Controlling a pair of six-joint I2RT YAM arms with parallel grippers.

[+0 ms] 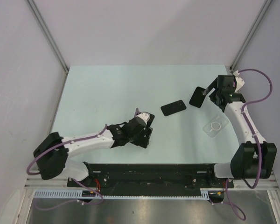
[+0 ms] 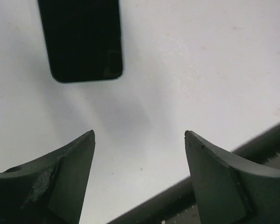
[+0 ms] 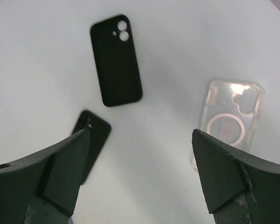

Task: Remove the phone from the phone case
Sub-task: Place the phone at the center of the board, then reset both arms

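Phone [image 1: 198, 96] black, out of case, lying mid-table; in right wrist view one finger hides part of it. Phone case [image 1: 173, 108] black, flat near right claw, apart from phone, pale table showing through camera cutouts. Clear case [image 1: 214, 127] near right arm, ring mark on back. Right claw spread wide, nothing between fingers. Left claw [image 2: 139, 134] also wide apart, gripping nothing, pointed at rounded end of phone, short of it.

The flat tabletop [image 1: 107, 93] is pale mint; the rectangular phone case [image 3: 115, 65] and slab phone [image 3: 94, 135] are black; the transparent plastic case [image 3: 231, 116] shows a white ring.
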